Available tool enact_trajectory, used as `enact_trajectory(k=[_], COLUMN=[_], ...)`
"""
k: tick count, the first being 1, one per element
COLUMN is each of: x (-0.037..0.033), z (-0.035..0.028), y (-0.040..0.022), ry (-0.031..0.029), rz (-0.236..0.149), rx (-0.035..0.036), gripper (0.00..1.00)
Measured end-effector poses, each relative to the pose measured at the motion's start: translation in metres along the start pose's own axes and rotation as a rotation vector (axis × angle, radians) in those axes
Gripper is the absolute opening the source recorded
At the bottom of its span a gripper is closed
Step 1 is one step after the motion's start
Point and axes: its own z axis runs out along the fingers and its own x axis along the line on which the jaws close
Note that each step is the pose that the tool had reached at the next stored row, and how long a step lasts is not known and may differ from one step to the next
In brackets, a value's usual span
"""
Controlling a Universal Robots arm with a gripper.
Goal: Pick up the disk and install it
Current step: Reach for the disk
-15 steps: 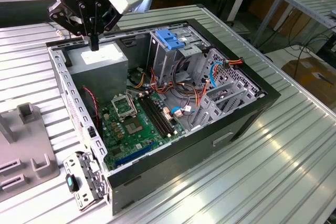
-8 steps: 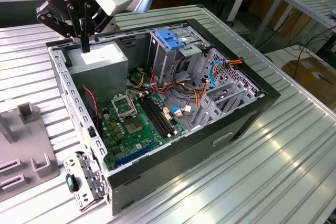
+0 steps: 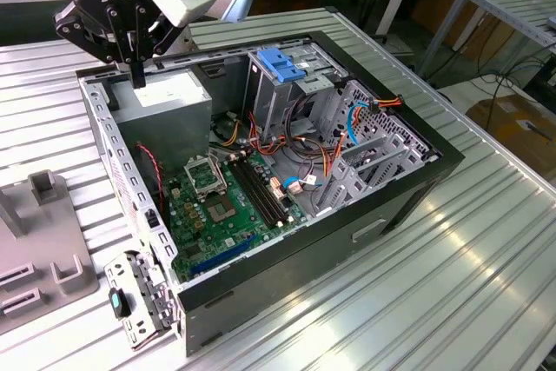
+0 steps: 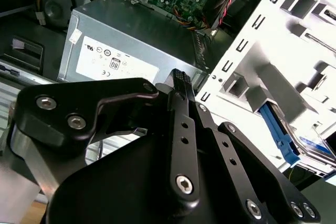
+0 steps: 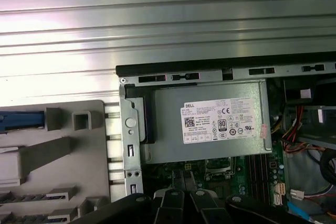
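The disk [image 4: 276,134] shows its bright blue rail and a bit of grey metal; it stands in a slot of the grey fixture [image 4: 262,51]. In the first wrist view the disk's blue edge [image 5: 21,120] lies in the same fixture [image 5: 58,150], beside the case. My gripper [image 3: 137,74] hangs over the grey power supply [image 3: 169,97] at the far corner of the open computer case, apart from the disk. Its fingertips [image 4: 180,77] are pressed together, shut on nothing. The black finger links [image 5: 184,192] show over the motherboard edge.
The open black case [image 3: 408,188] holds a green motherboard [image 3: 221,206], coloured cables and a metal drive cage with a blue latch [image 3: 282,62]. A swung-out metal bracket [image 3: 139,301] sticks out at the case's near corner. Ribbed aluminium table [image 3: 452,284] lies all around.
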Motion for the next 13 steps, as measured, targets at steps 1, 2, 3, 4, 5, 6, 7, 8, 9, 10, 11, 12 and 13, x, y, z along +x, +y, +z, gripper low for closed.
enact_trajectory(k=[1,2,3,4,5,6,7,8,9,10,11,12,13], x=[0.0000,0.0003,0.0021,0.0053,0.0083,0.0103,0.0129,0.0150,0.0172,0.0192,0.0212,0.0242,0.0275], z=[0.0000,0.0000,-0.0001,-0.0002,-0.0002,-0.0003,-0.0004,-0.0004,-0.0005,-0.0005,-0.0005,-0.0007,-0.0007], y=[0.0000,0.0000,-0.0002,-0.0004,-0.0006,-0.0008,-0.0010,-0.0011,-0.0013,-0.0015,-0.0016,-0.0018,-0.0021], ry=[0.0000,0.0000,0.0000,0.0000,0.0000,0.0000,0.0000,0.0000,0.0000,0.0000,-0.0001,0.0000,0.0000], rz=[0.000,0.000,0.000,0.000,0.000,0.000,0.000,0.000,0.000,0.000,0.000,0.000,0.000], rx=[0.0000,0.0000,0.0000,0.0001,0.0000,0.0000,0.0001,0.0000,0.0001,0.0000,-0.0001,0.0000,0.0000], gripper=[0.11,0.11,0.11,0.11,0.11,0.11,0.11,0.11,0.11,0.11,0.11,0.11,0.11])
